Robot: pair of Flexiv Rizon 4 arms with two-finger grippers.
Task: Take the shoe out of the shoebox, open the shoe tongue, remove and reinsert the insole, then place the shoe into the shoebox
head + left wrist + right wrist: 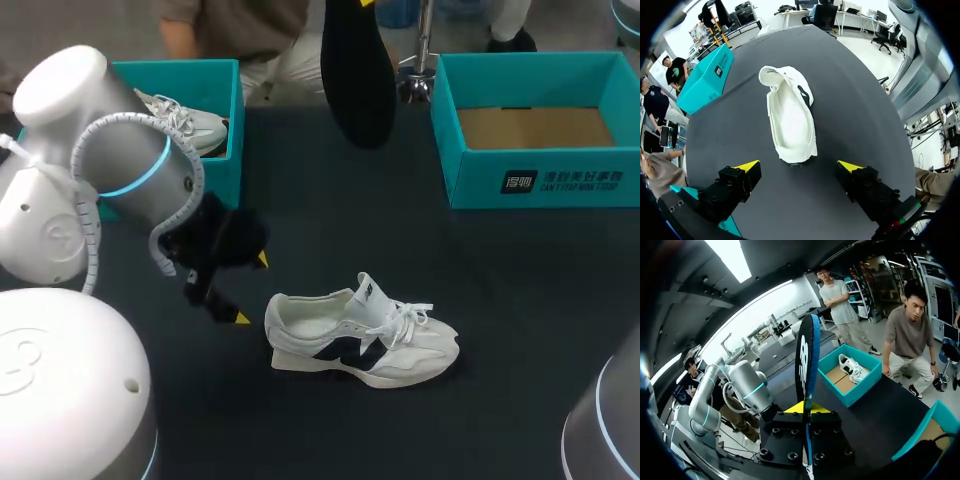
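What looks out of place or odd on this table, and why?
The insole is out of the shoe: the right gripper holds it upright in the air, clamped between both fingers. The shoe sits on the table with its tongue pulled up. Nothing looks spilled or damaged.

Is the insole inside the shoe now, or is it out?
Out. The right gripper holds the black insole up in the air, apart from the white shoe, which stands on the table.
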